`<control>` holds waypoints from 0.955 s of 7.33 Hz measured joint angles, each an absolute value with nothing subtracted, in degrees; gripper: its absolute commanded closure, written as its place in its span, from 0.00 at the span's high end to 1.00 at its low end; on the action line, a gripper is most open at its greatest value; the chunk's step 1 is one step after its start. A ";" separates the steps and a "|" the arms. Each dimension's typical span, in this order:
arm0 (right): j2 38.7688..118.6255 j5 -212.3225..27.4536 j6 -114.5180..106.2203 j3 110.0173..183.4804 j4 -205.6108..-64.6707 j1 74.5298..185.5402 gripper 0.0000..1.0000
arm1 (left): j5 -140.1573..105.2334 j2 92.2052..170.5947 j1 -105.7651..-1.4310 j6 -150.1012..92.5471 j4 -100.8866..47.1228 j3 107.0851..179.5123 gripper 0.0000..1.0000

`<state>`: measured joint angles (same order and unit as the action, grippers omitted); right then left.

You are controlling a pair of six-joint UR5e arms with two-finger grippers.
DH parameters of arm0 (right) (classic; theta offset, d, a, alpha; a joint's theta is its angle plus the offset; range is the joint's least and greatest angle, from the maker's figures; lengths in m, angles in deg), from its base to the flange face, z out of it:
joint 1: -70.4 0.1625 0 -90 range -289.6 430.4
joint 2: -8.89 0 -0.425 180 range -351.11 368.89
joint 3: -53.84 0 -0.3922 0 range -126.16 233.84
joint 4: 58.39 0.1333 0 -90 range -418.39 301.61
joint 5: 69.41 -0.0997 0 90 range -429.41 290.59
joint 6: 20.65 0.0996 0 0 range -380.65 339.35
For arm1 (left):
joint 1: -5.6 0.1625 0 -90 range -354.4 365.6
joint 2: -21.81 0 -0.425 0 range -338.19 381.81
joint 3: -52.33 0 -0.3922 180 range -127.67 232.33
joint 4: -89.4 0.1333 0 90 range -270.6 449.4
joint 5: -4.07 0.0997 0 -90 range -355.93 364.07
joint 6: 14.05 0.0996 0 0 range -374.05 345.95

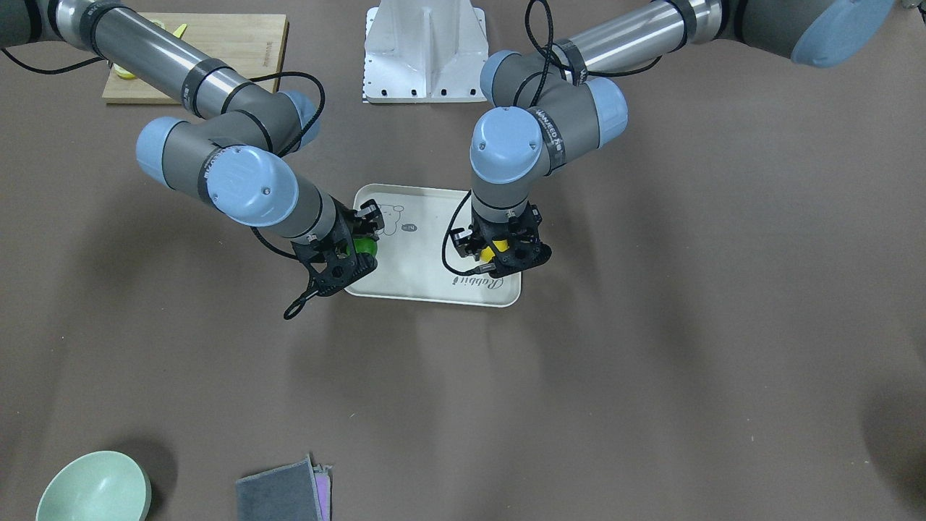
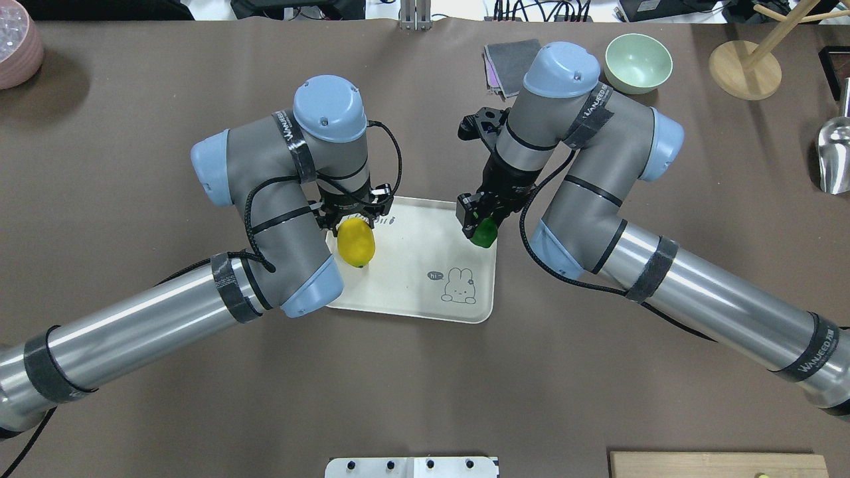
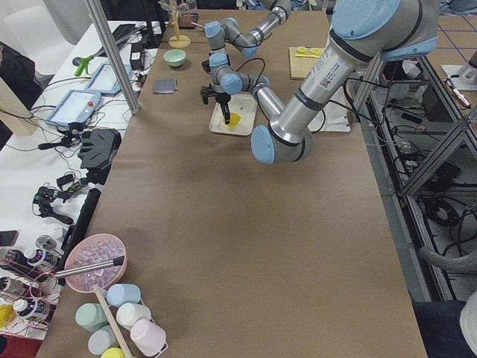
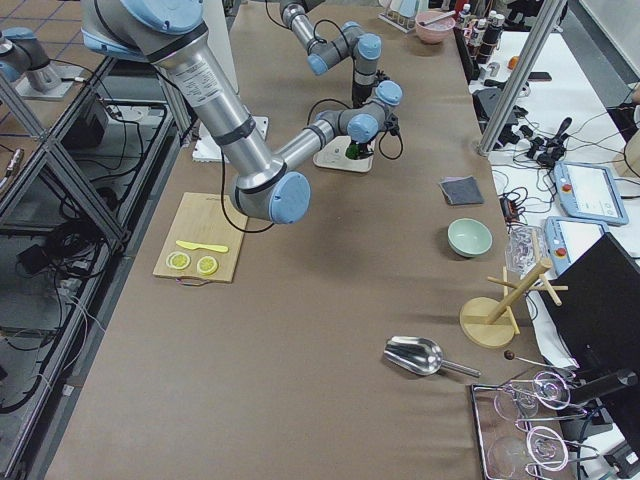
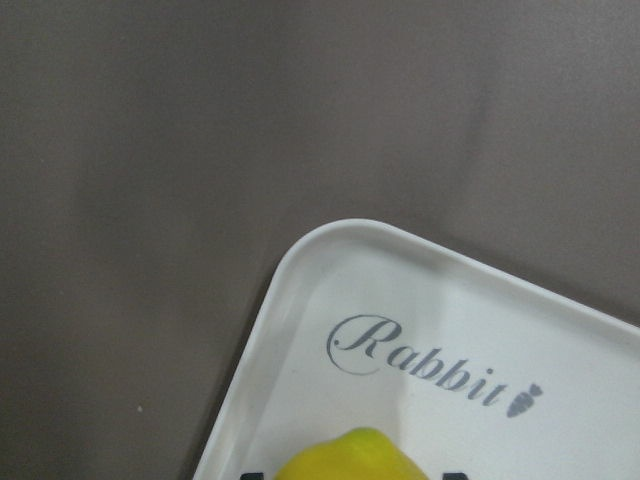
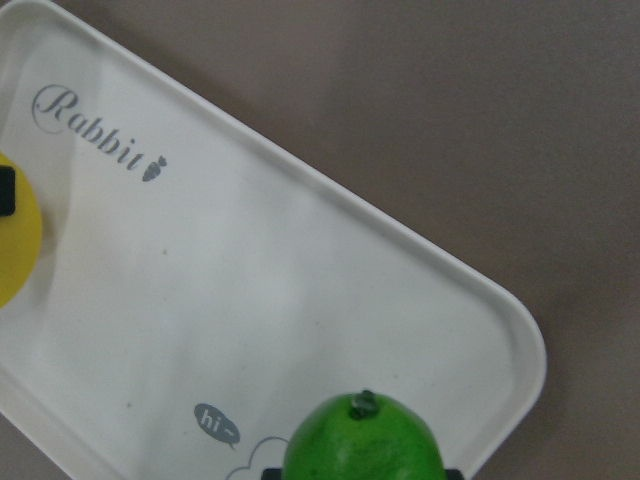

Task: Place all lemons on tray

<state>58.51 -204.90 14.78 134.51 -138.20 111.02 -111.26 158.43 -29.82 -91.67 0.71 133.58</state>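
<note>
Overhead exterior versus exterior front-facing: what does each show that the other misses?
Only overhead: a wooden stand, a metal scoop and a pink bowl. Only front-facing: the whole "Rabbit" word on the tray. Both: the tray, the yellow lemon held by the left gripper, the green lemon held by the right gripper, the green bowl and the grey cloth.

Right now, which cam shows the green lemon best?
Overhead exterior: the green lemon sits between the right gripper's fingers at the tray's edge, all in one frame. Right wrist view is closer but crops part of it. Front-facing shows only a sliver behind the gripper; exterior right, a speck; the rest, nothing.
</note>
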 measured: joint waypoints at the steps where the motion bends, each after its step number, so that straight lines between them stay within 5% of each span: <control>1: 57.93 -203.77 14.79 133.90 -137.42 109.97 0.36 | -111.20 157.72 -29.82 -91.70 -0.24 133.86 0.98; 2: 57.61 -202.71 14.85 133.31 -136.43 108.88 0.78 | -111.11 157.40 -29.83 -91.79 -0.62 134.18 0.98; 3: 57.47 -202.00 14.90 132.97 -135.79 108.04 0.98 | -110.98 157.24 -29.92 -91.85 -0.69 134.60 0.98; 7: 57.51 -201.99 15.10 132.96 -135.43 109.09 0.99 | -114.24 157.05 -35.32 -87.78 4.22 138.79 0.98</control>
<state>57.51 -201.99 15.10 132.96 -135.43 109.09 -114.24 157.05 -35.32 -87.78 4.22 138.79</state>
